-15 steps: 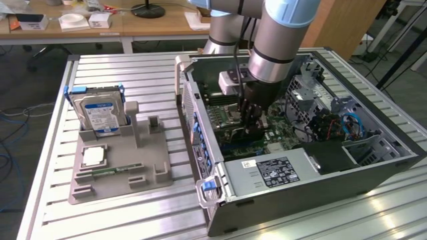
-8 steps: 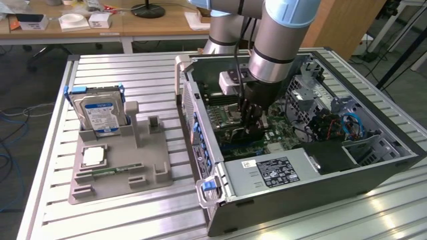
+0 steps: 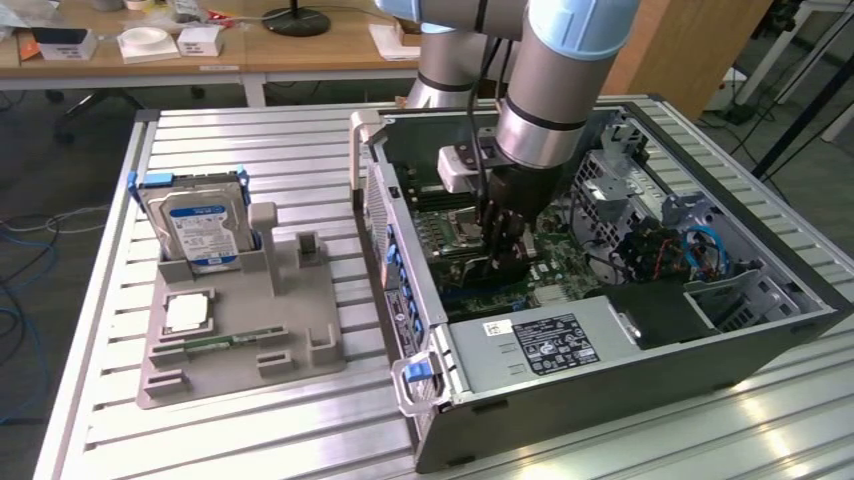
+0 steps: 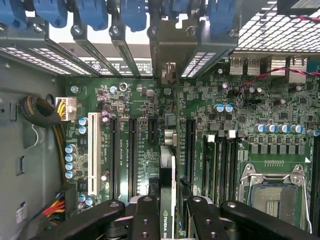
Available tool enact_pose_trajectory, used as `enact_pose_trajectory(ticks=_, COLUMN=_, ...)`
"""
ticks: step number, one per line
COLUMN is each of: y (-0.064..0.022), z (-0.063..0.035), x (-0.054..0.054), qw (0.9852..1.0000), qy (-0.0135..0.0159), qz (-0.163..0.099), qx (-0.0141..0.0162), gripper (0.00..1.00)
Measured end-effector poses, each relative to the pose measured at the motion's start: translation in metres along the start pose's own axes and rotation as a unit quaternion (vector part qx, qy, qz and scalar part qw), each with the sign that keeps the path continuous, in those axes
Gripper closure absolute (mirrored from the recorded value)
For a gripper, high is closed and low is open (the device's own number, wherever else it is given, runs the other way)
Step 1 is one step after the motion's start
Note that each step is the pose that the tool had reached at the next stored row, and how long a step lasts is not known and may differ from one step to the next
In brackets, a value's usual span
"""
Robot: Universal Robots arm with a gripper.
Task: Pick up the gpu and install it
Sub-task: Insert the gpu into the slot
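The gpu [image 4: 168, 165] shows edge-on in the wrist view, a thin dark card with a green-lettered label near my fingers [image 4: 145, 216]. My gripper [image 4: 168, 212] is opening around it, one finger on each side. The card stands upright over the motherboard's expansion slots [image 4: 133, 150], and its metal end reaches the rear slot openings [image 4: 168, 75] of the case. I cannot tell whether its edge sits in a slot. In the exterior view my gripper [image 3: 506, 262] points straight down inside the open computer case [image 3: 747, 330], low over the motherboard.
On the exterior view's left a grey holder [image 3: 240, 340] carries an upright silver hard drive [image 3: 200, 228] and a square processor chip [image 3: 188, 312]. Inside the case are the power supply [image 3: 561, 340], drive cage cables [image 3: 687, 250] and the bare processor socket [image 4: 272, 195]. Blue slot latches [image 4: 95, 12] line the rear wall.
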State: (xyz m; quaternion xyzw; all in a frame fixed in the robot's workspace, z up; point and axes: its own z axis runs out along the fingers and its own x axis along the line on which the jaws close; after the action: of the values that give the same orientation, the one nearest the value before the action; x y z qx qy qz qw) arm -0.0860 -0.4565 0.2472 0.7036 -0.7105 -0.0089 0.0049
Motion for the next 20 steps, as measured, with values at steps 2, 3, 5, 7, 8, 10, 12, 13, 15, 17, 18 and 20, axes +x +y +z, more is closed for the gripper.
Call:
enact_pose_trajectory(ticks=2, y=0.0001, z=0.0008, x=0.0000, qw=1.0000, qy=-0.0002, qz=0.000, qx=0.0008, gripper=0.74)
enact_pose_trajectory(ticks=3, y=0.0001, z=0.0008, x=0.0000, qw=1.0000, qy=-0.0002, qz=0.000, qx=0.0008, gripper=0.74)
enact_pose_trajectory(ticks=5, y=0.0001, z=0.0008, x=0.0000, qw=1.0000, qy=-0.0002, qz=0.000, qx=0.0008, gripper=0.74)
enact_pose_trajectory(ticks=7, y=0.0001, z=0.0008, x=0.0000, qw=1.0000, qy=-0.0002, qz=0.000, qx=0.0008, gripper=0.74)
enact_pose_trajectory(ticks=8, y=0.0001, z=0.0008, x=0.0000, qw=1.0000, qy=-0.0002, qz=0.000, qx=0.0008, gripper=0.74)
enact_pose_trajectory(ticks=10, y=0.0001, z=0.0008, x=0.0000, qw=1.0000, qy=-0.0002, qz=0.000, qx=0.0008, gripper=0.74)
enact_pose_trajectory(ticks=12, y=0.0001, z=0.0008, x=0.0000, qw=1.0000, qy=-0.0002, qz=0.000, qx=0.0008, gripper=0.74)
enact_pose_trajectory(ticks=13, y=0.0001, z=0.0008, x=0.0000, qw=1.0000, qy=-0.0002, qz=0.000, qx=0.0008, gripper=0.74)
enact_pose_trajectory(ticks=15, y=0.0001, z=0.0008, x=0.0000, qw=1.0000, qy=-0.0002, qz=0.000, qx=0.0008, gripper=0.74)
enact_pose_trajectory(ticks=17, y=0.0001, z=0.0008, x=0.0000, qw=1.0000, qy=-0.0002, qz=0.000, qx=0.0008, gripper=0.74)
enact_pose_trajectory(ticks=18, y=0.0001, z=0.0008, x=0.0000, qw=1.0000, qy=-0.0002, qz=0.000, qx=0.0008, gripper=0.74)
enact_pose_trajectory(ticks=20, y=0.0001, z=0.0008, x=0.0000, qw=1.0000, qy=-0.0002, qz=0.000, qx=0.0008, gripper=0.74)
